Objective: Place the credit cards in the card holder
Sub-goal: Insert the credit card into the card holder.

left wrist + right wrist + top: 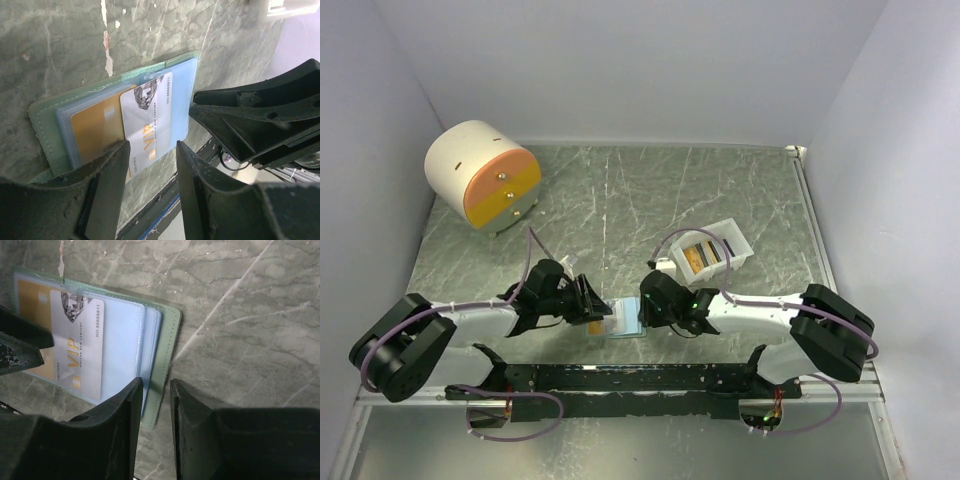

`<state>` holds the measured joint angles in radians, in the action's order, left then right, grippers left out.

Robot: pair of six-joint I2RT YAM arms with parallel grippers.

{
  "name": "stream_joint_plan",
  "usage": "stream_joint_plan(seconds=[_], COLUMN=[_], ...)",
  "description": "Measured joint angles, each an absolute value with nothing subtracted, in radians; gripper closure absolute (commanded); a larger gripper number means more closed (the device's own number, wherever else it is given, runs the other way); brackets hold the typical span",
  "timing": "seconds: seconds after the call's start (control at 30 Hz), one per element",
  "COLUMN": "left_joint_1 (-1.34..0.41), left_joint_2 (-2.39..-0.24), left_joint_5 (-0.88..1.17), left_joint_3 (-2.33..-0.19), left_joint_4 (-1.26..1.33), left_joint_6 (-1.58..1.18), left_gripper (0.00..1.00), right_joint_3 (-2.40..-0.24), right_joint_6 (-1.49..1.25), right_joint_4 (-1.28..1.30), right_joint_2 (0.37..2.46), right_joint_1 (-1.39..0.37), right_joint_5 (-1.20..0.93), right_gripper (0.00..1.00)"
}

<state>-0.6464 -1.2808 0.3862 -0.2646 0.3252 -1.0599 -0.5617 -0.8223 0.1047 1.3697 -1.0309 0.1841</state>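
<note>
Insertion of silver VIP card (147, 120) into card holder (42, 130) looks part done, near end jutting out between left gripper (152, 147) fingers, gold card (95, 132) just beside it already pocketed. Calls next for a straight push deeper with holder pinned flat. Left jaws well apart, straddling that card end without clamping; right gripper (155, 385) jaws narrowly apart astride holder's green edge, grip uncertain.

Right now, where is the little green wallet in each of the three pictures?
Top external: the card holder lies open, low centre.
Left wrist: centre-left, spread open.
Right wrist: upper left.
Shared landmark: the gold card in it.
</note>
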Motion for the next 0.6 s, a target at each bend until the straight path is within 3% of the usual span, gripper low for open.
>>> stream_joint_plan(seconds=[0.6], left_joint_1=[-0.646], left_joint_2=[-1.398], left_joint_5=[0.432], left_joint_3=[-0.3], left_joint_4=[0.42], left_joint_6=[-1.074], left_gripper=[0.45], right_joint_3=[-0.536], right_joint_6=[-0.823], right_joint_4=[0.0], right_joint_2=[1.394], right_joint_1=[-1.028], right_joint_5=[0.173], right_gripper=[0.72])
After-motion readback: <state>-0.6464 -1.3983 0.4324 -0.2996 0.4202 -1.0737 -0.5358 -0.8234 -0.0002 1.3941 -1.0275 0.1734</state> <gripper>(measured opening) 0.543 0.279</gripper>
